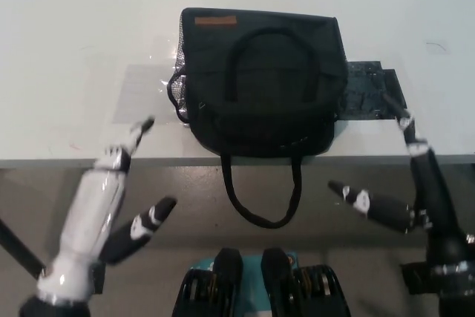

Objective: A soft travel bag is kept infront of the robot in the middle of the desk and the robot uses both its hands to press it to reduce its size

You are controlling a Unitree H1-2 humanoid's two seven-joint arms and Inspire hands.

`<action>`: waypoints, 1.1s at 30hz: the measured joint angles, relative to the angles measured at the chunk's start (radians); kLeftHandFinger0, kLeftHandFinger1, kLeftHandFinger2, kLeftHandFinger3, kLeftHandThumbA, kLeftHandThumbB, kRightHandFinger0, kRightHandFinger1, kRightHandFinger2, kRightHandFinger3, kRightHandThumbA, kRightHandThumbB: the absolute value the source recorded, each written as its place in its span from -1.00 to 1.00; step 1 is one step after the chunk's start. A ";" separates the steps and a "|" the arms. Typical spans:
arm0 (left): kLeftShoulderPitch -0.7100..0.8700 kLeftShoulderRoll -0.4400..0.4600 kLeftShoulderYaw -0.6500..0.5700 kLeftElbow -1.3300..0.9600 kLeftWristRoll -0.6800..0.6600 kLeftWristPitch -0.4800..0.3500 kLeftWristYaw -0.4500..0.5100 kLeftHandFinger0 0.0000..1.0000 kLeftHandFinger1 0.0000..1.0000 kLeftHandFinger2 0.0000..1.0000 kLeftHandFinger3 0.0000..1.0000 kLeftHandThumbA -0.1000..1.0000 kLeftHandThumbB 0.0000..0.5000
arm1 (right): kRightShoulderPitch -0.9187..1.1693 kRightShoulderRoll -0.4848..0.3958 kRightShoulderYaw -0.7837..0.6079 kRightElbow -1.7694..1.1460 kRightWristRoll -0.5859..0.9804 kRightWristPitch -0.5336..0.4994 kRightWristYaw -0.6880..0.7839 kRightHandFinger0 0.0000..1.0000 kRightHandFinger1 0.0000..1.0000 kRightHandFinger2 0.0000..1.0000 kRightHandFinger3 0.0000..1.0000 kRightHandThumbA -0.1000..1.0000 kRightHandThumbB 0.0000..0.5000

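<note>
- We see a black soft travel bag lying flat near the middle of the white worktop, close to the near edge.
- One of its carry handles hangs over the worktop's front edge in a loop; the other handle lies arched across the bag's top face.
- A small orange-brown label sits at the bag's far left corner, and a patch of mesh shows on its left side.
- A dark flat sheet lies on the worktop, sticking out from under the bag's right side.
- A pale, shiny patch on the worktop reaches out from the bag's left side.
- Our white left hand is raised at the lower left, its fingers spread apart and holding nothing; the uppermost fingertip lies over the worktop's front edge, left of the bag and clear of it.
- Our black right hand is raised at the lower right, fingers likewise apart and empty; one points up beside the dark sheet, another points left below the worktop edge.
- Neither hand touches the bag; each stands off to its own side of it.
</note>
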 measured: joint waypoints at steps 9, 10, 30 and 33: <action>-0.418 0.046 -0.031 0.055 0.175 0.058 -0.102 1.00 1.00 1.00 1.00 1.00 0.24 | -0.277 -0.017 0.023 -0.038 -0.098 0.130 0.060 1.00 1.00 1.00 1.00 1.00 0.17; -0.463 0.050 -0.040 0.080 0.192 0.067 -0.114 1.00 1.00 1.00 1.00 1.00 0.03 | -0.313 -0.018 0.027 -0.026 -0.111 0.149 0.066 1.00 1.00 1.00 1.00 1.00 -0.01; -0.938 0.041 -0.160 0.781 0.356 0.227 -0.168 1.00 1.00 1.00 1.00 1.00 0.24 | -0.743 -0.006 0.077 0.644 -0.199 0.276 0.065 1.00 1.00 1.00 1.00 1.00 -0.24; -0.960 0.035 -0.166 0.857 0.356 0.240 -0.158 1.00 1.00 1.00 1.00 1.00 0.24 | -0.760 0.008 0.076 0.724 -0.196 0.275 0.050 1.00 1.00 1.00 1.00 1.00 -0.20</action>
